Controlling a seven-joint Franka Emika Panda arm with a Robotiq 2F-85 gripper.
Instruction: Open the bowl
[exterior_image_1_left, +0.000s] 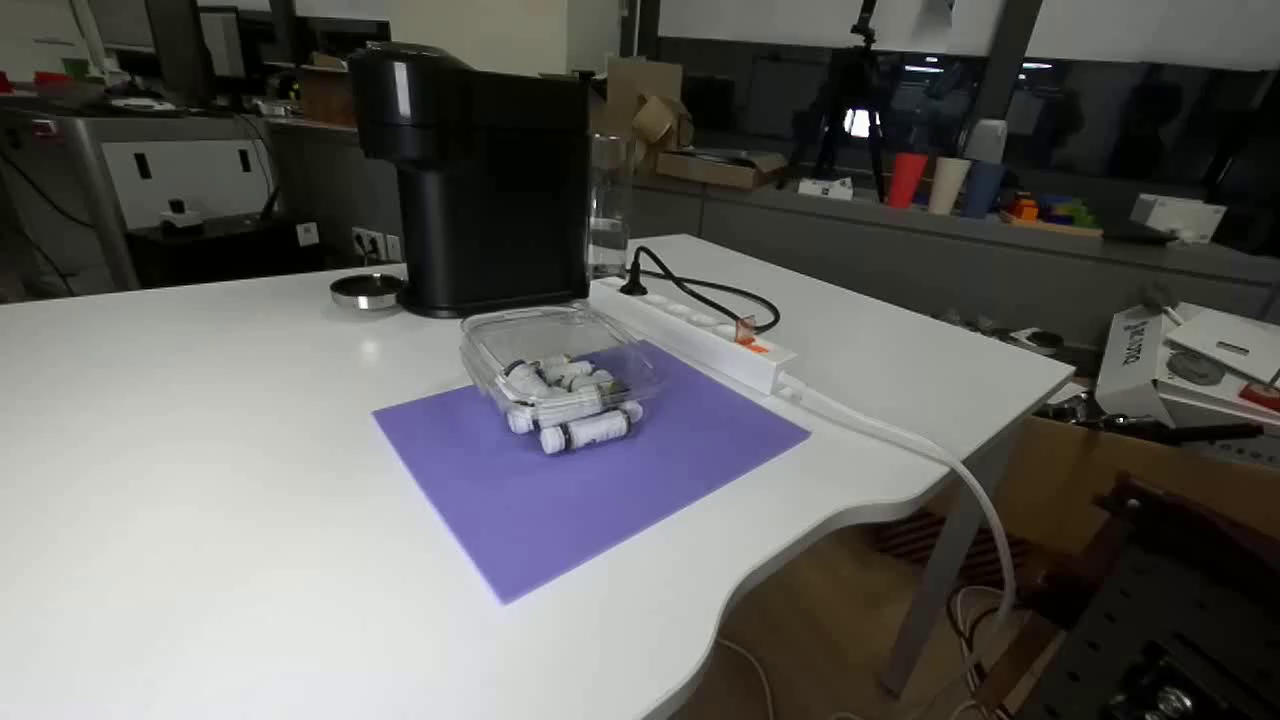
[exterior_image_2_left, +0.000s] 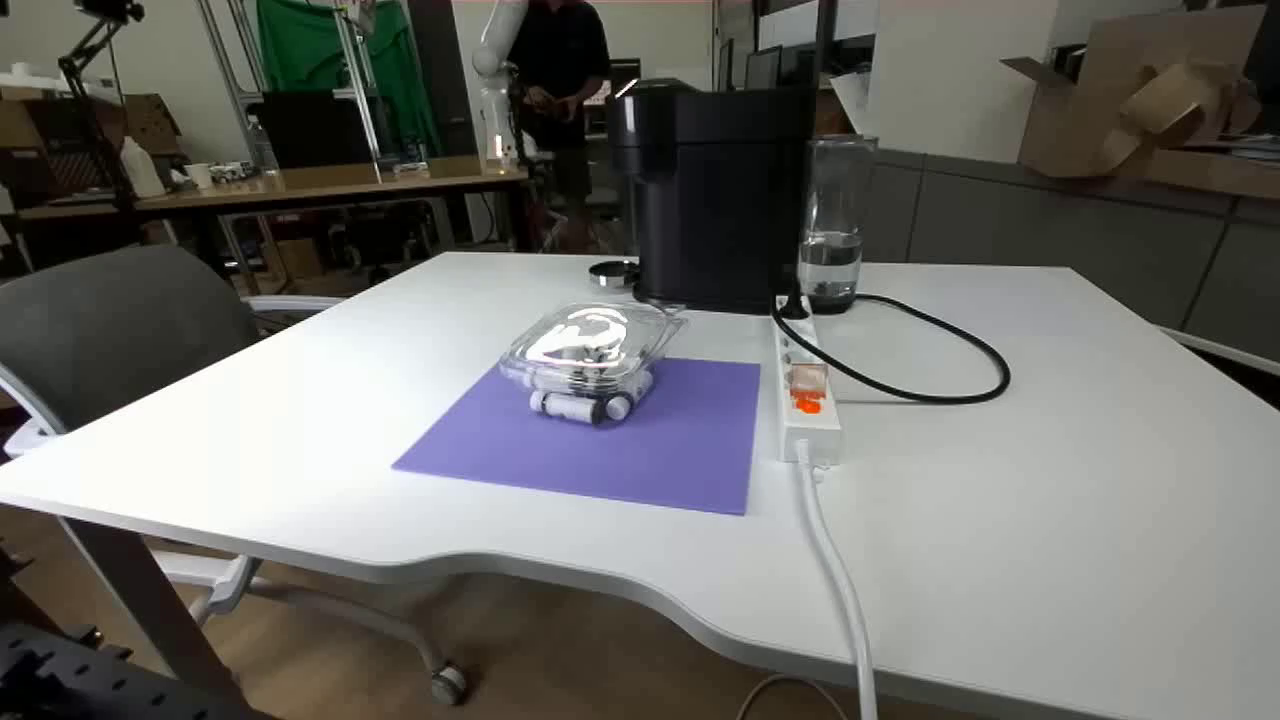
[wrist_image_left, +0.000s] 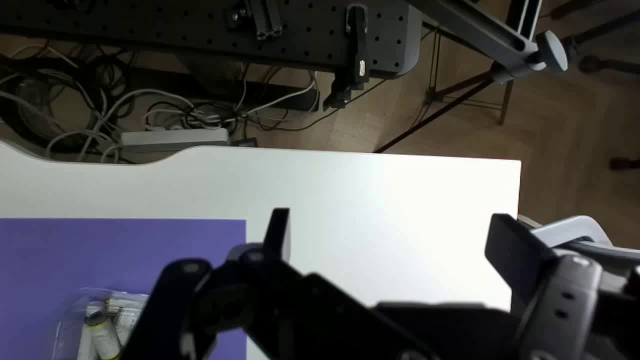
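Observation:
The bowl (exterior_image_1_left: 490, 345) is a small clear plastic container on a purple mat (exterior_image_1_left: 560, 530), with several white cylindrical pieces (exterior_image_1_left: 590, 430) in its lower part. In an exterior view the bowl (exterior_image_2_left: 640, 335) has a shiny, clear flat top that looks like its lid lying over it; the lid's edge is hard to make out. In the wrist view only a corner of the bowl (wrist_image_left: 67, 327) shows at the lower left, partly hidden by the left finger. My gripper (wrist_image_left: 387, 225) is wide open and empty above the white table, to one side of the mat. It is out of both exterior views.
A tall black machine (exterior_image_1_left: 500, 190) stands behind the bowl, with a small round metal dish (exterior_image_1_left: 367, 291) beside it. A white power strip (exterior_image_1_left: 690, 335) with cables runs along the mat. A clear water vessel (exterior_image_2_left: 832, 225) stands by the machine. A chair (wrist_image_left: 575, 232) is at the table's edge.

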